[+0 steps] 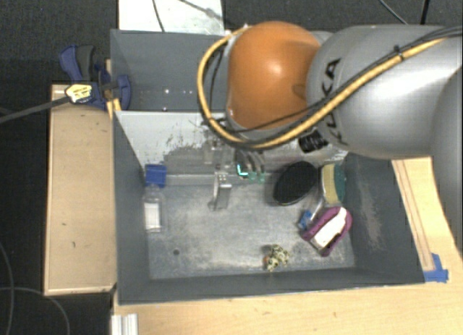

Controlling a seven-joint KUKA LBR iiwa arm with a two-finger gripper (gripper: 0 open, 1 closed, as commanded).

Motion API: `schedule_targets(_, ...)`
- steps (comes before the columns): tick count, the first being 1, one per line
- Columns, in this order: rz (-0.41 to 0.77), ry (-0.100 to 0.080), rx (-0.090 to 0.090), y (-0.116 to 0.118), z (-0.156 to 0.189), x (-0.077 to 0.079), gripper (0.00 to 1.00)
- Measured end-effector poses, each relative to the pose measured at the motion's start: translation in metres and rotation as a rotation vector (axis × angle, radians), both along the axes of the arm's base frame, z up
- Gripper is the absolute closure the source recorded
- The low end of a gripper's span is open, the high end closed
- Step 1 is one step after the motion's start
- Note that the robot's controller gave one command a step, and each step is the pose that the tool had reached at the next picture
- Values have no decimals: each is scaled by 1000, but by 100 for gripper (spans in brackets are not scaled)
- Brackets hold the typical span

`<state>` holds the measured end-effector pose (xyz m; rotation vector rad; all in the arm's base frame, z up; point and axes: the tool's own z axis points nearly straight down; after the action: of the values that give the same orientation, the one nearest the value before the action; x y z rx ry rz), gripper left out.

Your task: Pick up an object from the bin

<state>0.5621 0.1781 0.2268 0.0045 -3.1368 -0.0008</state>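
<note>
Camera view: gripper (221, 194) low over bare bin (130, 181) floor, near centre. Open or closed: cannot tell. Blue-capped bottle (152, 203) at its 9 o'clock, black disc (294, 184) at 3 o'clock, both apart from it.

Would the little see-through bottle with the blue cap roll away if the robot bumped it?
Probably. The bottle seems to lie on its side on the floor of the bin, so a sideways nudge could roll it. It looks clear and small, so likely light.
</note>
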Motion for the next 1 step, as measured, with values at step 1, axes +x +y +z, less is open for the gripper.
schedule_targets(1, 334, -1, 0, 20, -159, 4, 0)
